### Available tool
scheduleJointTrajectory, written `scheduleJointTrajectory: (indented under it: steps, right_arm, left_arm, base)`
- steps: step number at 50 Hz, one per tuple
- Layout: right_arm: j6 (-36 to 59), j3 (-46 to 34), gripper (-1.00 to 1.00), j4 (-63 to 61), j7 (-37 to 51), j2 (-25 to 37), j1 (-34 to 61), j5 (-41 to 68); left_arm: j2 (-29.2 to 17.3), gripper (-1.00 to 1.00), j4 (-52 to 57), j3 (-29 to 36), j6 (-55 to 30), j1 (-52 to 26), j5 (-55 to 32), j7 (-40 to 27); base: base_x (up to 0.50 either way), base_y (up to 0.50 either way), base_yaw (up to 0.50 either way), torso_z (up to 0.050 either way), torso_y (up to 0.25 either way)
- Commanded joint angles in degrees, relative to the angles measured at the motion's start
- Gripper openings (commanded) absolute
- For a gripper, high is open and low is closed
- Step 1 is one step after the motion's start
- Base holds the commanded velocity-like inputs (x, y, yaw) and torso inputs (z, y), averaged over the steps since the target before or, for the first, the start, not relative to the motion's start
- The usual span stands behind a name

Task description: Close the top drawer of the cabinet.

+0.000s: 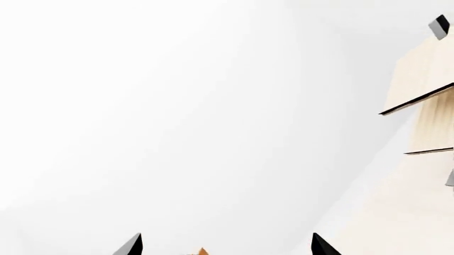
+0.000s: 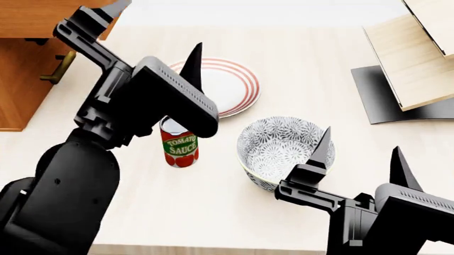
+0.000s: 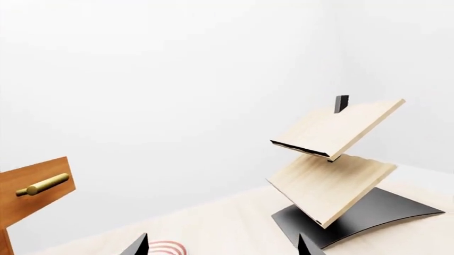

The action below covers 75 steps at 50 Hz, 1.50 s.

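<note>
Left wrist view. Mostly blank white background. Two dark fingertips of the left gripper (image 1: pixel 227 245) show at the 6 o'clock edge, set well apart: jaws open, nothing between them but a small orange-brown sliver, too little to identify. At 3 o'clock, the pale light-wood slanted-panel structure (image 1: pixel 426 79).

Head view. Orange-brown wood-grain cabinet (image 2: pixel 25 85) at 10 o'clock, standing on the pale wooden tabletop (image 2: pixel 212 212). Its uppermost orange-brown drawer box, the top drawer (image 2: pixel 42 18), juts forward at the upper-left corner, over a lower front with a brass bar handle (image 2: pixel 58 67). The black left arm crosses from 8 o'clock toward the cabinet; its gripper (image 2: pixel 152 32) has one fingertip near the drawer corner and one over the plate. White round plate with red rings (image 2: pixel 230 87) near 12 o'clock. Red tomato sauce can with green label (image 2: pixel 178 147) at centre, upright. Grey-and-white patterned bowl (image 2: pixel 277 146) just beside the can, toward 3 o'clock. Right gripper (image 2: pixel 362 159) at 5 o'clock, jaws spread wide, empty, one fingertip overlapping the bowl's rim. Light-wood structure on its dark base (image 2: pixel 372 90) at 2 o'clock.

Right wrist view. Top drawer (image 3: pixel 32 188) at 9 o'clock, its brass-gold cylindrical handle (image 3: pixel 42 185) showing. Light-wood structure (image 3: pixel 333 159) at 4 o'clock. Right gripper's fingertips (image 3: pixel 135 247) at 6 o'clock, apart; plate rings (image 3: pixel 167 247) between them.
</note>
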Motion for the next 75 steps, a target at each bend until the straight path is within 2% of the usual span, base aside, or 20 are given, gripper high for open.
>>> scheduleJointTrajectory:
  steps: [1,5,6,7,9,10,11,21,30,41,52,75]
  right_arm:
    - [1.1,0.3,1.0,-1.7,1.6,0.7,0.5,2.0]
    - [1.4,0.4,1.0,-2.2,1.8,1.2,0.4,2.8]
    - [1.7,0.5,1.0,-2.8,2.0,1.4,0.3,3.1]
    - [2.0,0.8,1.0,-3.6,2.0,1.7,0.1,3.5]
    - [1.9,1.0,1.0,-3.9,2.1,1.9,-0.2,3.9]
    - [3.0,2.5,1.0,-6.1,2.8,2.8,-0.3,4.8]
    - [3.0,2.6,1.0,-6.2,2.9,2.9,-0.4,4.9]
    - [3.0,3.2,1.0,-7.3,3.9,3.8,-0.8,5.4]
    - [2.3,3.0,1.0,-6.8,4.0,4.2,-0.7,5.6]
    - [2.3,2.9,1.0,-6.8,4.5,4.6,-0.6,6.3]
    - [1.9,2.7,1.0,-6.7,4.4,5.0,-0.6,7.1]
    - [2.5,2.1,1.0,-7.3,5.9,6.1,-0.9,7.4]
  left_arm:
    - [0.7,1.0,-11.6,11.4,-0.4,-10.6,9.0,2.9]
    - [0.5,1.0,-14.8,17.0,-0.9,-12.5,13.6,4.8]
    - [0.4,1.0,-16.1,19.4,-0.9,-13.5,15.7,5.8]
    - [-0.1,1.0,-18.8,24.8,-0.4,-16.1,20.2,9.3]
    - [-0.3,1.0,-19.8,26.7,-0.6,-16.9,21.8,10.6]
    - [0.2,1.0,-28.4,35.3,1.6,-22.9,30.4,17.3]
    - [0.6,1.0,-35.6,38.8,2.1,-23.1,31.8,16.8]
    - [-0.4,1.0,-34.4,40.2,2.7,-23.6,33.0,17.6]
    - [0.8,1.0,-37.5,41.0,2.2,-25.4,34.3,15.8]
    - [5.2,1.0,-40.4,33.7,-1.1,-27.1,29.3,7.8]
    - [5.7,1.0,-39.6,32.3,-2.0,-27.0,25.7,8.8]
    - [5.7,1.0,-42.0,33.8,-2.5,-25.2,20.5,8.4]
  base:
    - [0.0,0.0,0.0,0.0,0.0]
    - [0.0,0.0,0.0,0.0,0.0]
    - [0.0,0.0,0.0,0.0,0.0]
    - [0.0,0.0,0.0,0.0,0.0]
    - [0.0,0.0,0.0,0.0,0.0]
    - [0.0,0.0,0.0,0.0,0.0]
    - [0.0,0.0,0.0,0.0,0.0]
    - [0.0,0.0,0.0,0.0,0.0]
    - [0.0,0.0,0.0,0.0,0.0]
    - [0.0,0.0,0.0,0.0,0.0]
    - [0.0,0.0,0.0,0.0,0.0]
    - [0.43,0.01,0.0,0.0,0.0]
